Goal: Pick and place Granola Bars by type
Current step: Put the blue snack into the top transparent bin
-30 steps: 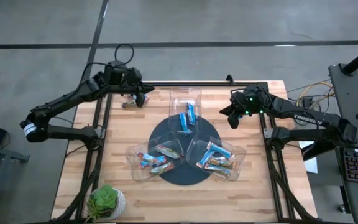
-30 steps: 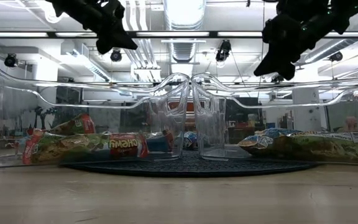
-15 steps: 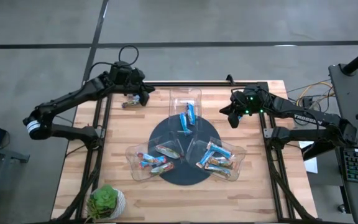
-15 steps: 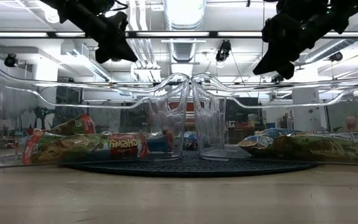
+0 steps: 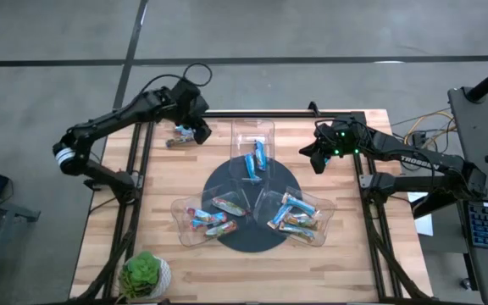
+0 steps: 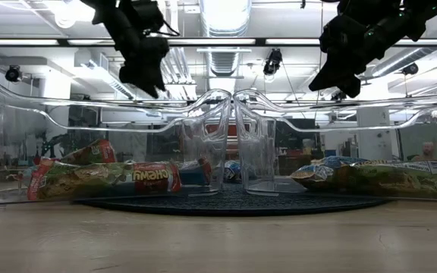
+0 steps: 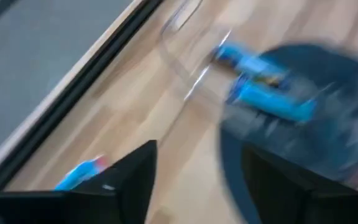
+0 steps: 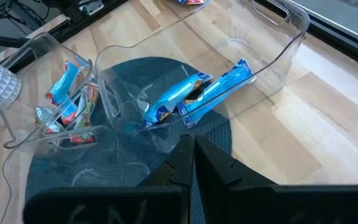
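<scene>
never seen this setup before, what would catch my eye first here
Three clear plastic trays fan out on a dark round mat at the middle of the wooden table, each holding shiny wrapped granola bars, mostly bright blue. The left gripper hovers over a stray bar at the table's far left corner, while the right gripper waits with fingers shut beside the far tray.

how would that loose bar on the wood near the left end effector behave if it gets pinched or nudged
The bar is small and flat, so probably light and unlikely to roll. Its shiny wrapper suggests it may slide on the table or slip between the fingers. Being a thin wrapped snack, it likely bends or crinkles rather than staying stiff. The left end effector hangs beside it.
</scene>
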`<action>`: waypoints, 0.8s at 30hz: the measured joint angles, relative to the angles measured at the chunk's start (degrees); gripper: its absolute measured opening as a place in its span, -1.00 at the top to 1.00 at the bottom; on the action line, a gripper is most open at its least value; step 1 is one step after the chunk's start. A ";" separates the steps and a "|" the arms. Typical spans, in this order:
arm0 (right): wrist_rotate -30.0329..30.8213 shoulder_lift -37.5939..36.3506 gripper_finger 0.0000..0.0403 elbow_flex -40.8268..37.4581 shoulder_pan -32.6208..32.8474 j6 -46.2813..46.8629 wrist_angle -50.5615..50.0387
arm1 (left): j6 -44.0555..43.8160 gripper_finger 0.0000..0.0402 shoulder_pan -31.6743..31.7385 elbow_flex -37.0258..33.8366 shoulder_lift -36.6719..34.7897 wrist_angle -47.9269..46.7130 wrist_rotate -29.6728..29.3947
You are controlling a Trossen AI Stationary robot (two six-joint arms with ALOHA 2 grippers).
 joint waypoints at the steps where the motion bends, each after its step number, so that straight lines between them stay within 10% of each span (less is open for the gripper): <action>1: 0.00 0.00 0.96 0.00 0.00 0.02 0.00 | 1.55 -0.11 -0.02 1.24 1.11 -2.11 -1.48; 11: -1.21 0.00 0.96 -0.02 0.00 0.49 -0.02 | 10.44 -0.30 0.32 5.02 10.44 -14.10 -8.06; 24: -2.95 -0.04 0.96 -0.02 0.15 1.91 0.00 | 11.75 -0.30 7.53 -6.93 8.89 -12.22 -7.92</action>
